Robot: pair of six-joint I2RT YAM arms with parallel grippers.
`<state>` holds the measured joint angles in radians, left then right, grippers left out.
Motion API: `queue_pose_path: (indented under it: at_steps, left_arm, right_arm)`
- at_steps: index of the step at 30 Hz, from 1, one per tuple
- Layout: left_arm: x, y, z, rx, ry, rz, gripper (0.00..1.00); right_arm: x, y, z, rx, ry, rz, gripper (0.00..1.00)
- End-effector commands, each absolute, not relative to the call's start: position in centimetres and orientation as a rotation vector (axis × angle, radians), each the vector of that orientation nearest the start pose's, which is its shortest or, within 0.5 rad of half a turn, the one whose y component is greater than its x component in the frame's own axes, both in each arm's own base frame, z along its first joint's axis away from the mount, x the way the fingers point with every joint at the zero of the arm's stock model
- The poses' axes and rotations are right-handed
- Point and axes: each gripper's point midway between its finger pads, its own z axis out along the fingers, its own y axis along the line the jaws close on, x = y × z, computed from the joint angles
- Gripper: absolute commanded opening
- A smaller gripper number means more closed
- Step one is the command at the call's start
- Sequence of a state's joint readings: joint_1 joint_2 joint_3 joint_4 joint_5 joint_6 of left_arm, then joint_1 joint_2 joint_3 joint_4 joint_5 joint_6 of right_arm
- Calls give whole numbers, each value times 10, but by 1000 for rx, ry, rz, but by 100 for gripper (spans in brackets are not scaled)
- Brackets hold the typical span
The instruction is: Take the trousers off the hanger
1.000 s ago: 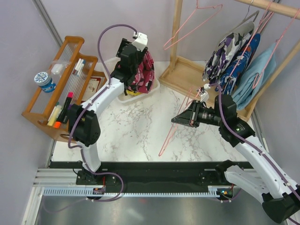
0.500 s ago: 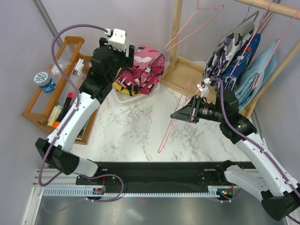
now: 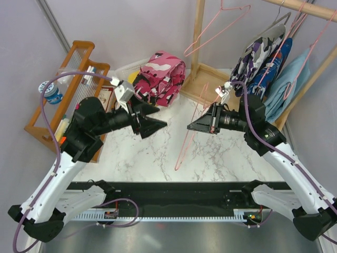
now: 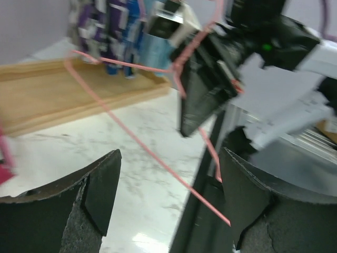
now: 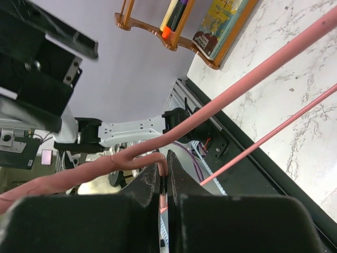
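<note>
The left gripper (image 3: 156, 126) hangs over the marble table (image 3: 142, 158), pointing right. Its jaws are spread wide with nothing between them, and the left wrist view shows the table and the hanger through the gap.

Behind it, at the table's far edge, the trousers (image 3: 160, 79) lie bunched in a white tub (image 3: 124, 69). Only the pink camouflage pair shows, and I cannot make out a yellow pair.

Right of centre, the pink wire hanger (image 5: 253, 76) slants down towards the table with no cloth on it. The right gripper (image 3: 192, 127) has its jaws pinched on the wire near the hook.

Far right, 3 garments hang from the rail (image 3: 300, 8).

Judging by the bare hanger and the trousers in the tub, the removal looks done. All that seems left is disposing of the hanger.
</note>
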<state>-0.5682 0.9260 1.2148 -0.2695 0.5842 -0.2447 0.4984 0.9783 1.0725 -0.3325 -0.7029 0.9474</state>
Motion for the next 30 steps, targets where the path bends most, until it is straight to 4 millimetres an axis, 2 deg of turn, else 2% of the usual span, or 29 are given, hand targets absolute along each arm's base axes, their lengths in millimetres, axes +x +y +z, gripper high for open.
queue_pose_path:
  at_steps: [1, 4, 8, 12, 15, 21, 30]
  left_arm:
    - [135, -264, 411, 816, 1509, -1338, 81]
    - [123, -282, 397, 810, 1555, -1350, 83]
    - [129, -292, 374, 780, 1643, -1252, 82]
    - [128, -303, 360, 779, 1693, -1219, 78]
    - [128, -310, 354, 778, 1722, -1217, 77]
    - [133, -322, 346, 762, 1776, -1227, 67]
    - [133, -332, 348, 756, 1772, -1272, 46]
  right_arm:
    - [180, 270, 375, -220, 1988, 1599, 0]
    - [181, 276, 377, -217, 1986, 1592, 0]
    - [182, 281, 380, -202, 1982, 1589, 0]
    - [182, 282, 384, -195, 1973, 1592, 0]
    - [180, 282, 385, -198, 1972, 1598, 0]
    - [179, 283, 387, -203, 1965, 1597, 0]
    - [177, 284, 386, -198, 1966, 1598, 0]
